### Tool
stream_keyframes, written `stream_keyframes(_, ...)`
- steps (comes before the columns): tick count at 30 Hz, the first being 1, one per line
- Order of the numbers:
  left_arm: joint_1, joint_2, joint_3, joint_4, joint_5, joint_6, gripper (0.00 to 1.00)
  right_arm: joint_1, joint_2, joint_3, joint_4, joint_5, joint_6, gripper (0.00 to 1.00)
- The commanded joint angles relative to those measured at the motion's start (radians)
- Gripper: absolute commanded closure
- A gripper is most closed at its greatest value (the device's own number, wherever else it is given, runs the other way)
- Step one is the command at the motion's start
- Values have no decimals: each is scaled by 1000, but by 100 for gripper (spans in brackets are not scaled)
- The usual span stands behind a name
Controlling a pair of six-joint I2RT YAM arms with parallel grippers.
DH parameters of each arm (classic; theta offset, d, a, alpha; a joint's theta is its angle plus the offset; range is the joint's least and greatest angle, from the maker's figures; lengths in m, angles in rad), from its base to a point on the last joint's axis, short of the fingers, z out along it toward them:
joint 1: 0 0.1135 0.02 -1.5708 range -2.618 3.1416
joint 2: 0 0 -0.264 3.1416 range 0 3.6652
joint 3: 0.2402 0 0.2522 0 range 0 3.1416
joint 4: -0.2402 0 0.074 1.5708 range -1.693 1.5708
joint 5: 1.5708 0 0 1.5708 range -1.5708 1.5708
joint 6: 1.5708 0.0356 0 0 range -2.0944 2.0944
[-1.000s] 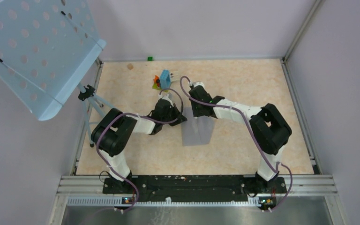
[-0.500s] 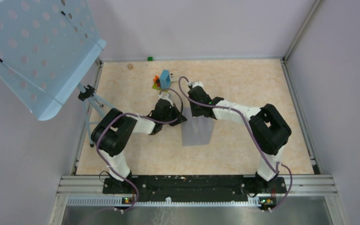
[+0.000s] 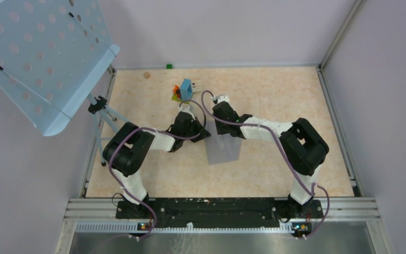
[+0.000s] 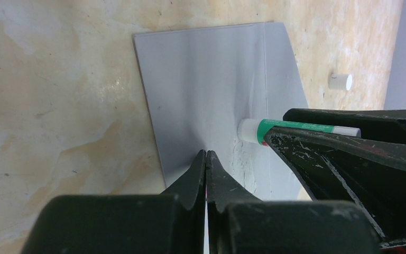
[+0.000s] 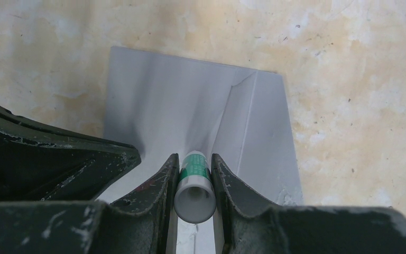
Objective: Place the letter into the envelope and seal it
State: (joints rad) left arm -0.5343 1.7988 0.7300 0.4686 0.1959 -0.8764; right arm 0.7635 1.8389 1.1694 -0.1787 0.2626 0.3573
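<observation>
Tan tabletop (image 3: 275, 90), grey envelope (image 4: 206, 84), green-labelled stick (image 5: 194, 174), print illegible

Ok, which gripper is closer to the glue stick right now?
Right. The right gripper is shut on the glue stick, its end down at the envelope. The left gripper is shut on nothing, its tips at the envelope beside the stick, apart from it.
</observation>
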Motion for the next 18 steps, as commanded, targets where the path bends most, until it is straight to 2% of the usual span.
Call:
stream_keyframes(1, 5, 35, -16, -18, -18, -3, 100, 6, -6, -42, 59, 27, -30, 100)
stream_keyframes(9, 8, 32, 0, -14, -5, -2, 100, 12, 3, -65, 72, 28, -38, 100)
stream_keyframes(13, 24, -10, -17, 118, 56, -47, 100, 17, 0, -73, 50, 19, -32, 100)
stream_keyframes(18, 50, -8, 43, 182, 93, -111, 100, 19, 0, -88, 54, 7, -29, 100)
